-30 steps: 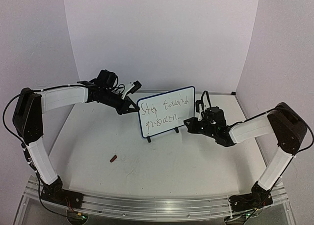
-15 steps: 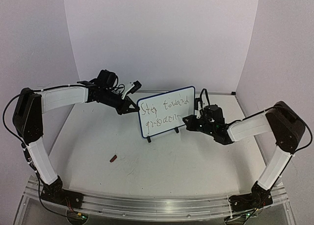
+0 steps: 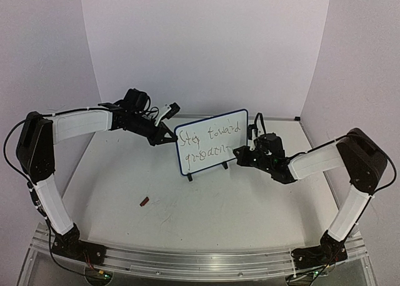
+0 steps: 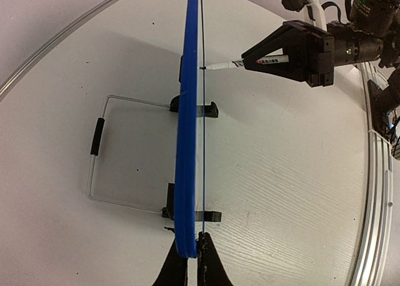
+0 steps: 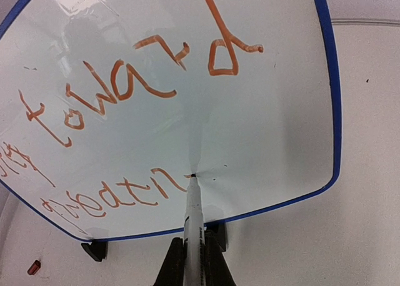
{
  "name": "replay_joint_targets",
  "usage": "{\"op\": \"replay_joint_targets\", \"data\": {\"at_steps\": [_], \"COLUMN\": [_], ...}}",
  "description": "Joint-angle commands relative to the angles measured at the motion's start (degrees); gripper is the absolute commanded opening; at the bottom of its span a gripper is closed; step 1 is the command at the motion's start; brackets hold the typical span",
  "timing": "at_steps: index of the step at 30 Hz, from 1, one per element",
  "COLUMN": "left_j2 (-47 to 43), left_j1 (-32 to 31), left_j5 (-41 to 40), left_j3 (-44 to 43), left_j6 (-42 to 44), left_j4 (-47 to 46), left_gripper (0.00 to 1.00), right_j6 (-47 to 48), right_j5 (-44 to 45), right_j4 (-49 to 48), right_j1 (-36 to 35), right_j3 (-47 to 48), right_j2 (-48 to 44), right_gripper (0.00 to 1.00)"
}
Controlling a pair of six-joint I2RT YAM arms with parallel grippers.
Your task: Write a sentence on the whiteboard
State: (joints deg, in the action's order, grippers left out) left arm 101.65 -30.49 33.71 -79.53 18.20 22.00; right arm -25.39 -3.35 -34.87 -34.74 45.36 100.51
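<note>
My right pincer (image 5: pixel 194 264) clenches a slim white marker (image 5: pixel 194 220), tip touching the glossy whiteboard (image 5: pixel 275 142) ahead, beside the orange cursive sentence (image 5: pixel 112 92); left pincer (image 4: pixel 192 264) grasps its rounded blue rim.

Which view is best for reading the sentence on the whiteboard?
Right wrist: the sentence fills the frame in large orange strokes, though its left end is cut off. Top external shows both lines whole but small and dark. Left wrist sees the whiteboard edge-on, so no writing at all.
</note>
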Motion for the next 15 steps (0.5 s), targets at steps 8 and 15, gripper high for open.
{"op": "replay_joint_targets", "data": {"at_steps": [8, 15], "left_j2": [2.33, 2.33], "left_j1": [-0.27, -0.28], "left_j5": [-4.53, -4.52], "left_j3": [0.07, 0.07], "left_j6": [2.96, 2.91], "left_j4": [5.66, 5.73], "left_gripper": [0.00, 0.00], "right_j6": [0.99, 1.55], "right_j5": [2.49, 1.36], "right_j4": [-1.07, -1.08], "right_j1": [0.60, 0.64], "right_j3": [1.15, 1.30], "right_j2": [-1.80, -2.42], "right_gripper": [0.00, 0.00]}}
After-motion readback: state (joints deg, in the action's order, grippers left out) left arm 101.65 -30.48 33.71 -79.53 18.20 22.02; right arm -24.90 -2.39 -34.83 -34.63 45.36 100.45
